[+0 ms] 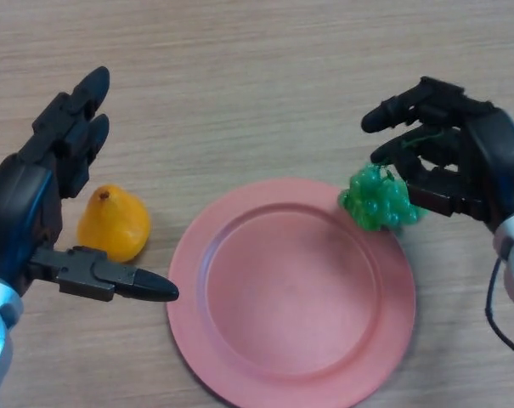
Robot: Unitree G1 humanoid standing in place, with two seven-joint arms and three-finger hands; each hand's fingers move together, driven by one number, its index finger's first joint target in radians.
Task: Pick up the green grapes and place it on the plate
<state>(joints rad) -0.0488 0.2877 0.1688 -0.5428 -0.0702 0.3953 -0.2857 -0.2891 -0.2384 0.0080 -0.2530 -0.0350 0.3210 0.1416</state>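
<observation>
The right hand (460,153), entering from the right of the frame, is holding the green grapes (378,199) with its fingers curled about the stem end, so that the bunch is hanging over the upper right rim of the pink plate (240,340). The grapes are sitting at the plate's edge rather than over its centre, and whether they are touching the rim cannot be told. The left hand (48,170) is hovering at the left of the frame with fingers straight and thumb extended, holding nothing; an orange pear-shaped fruit (114,223) is lying on the wooden table (257,76) just beside it, apart from the plate. To complete the placing well, the right hand would probably be carrying the bunch further toward the plate's bare middle, lowering it until it is resting there, and only then relaxing, since a release at the rim risks the grapes rolling off onto the table.
</observation>
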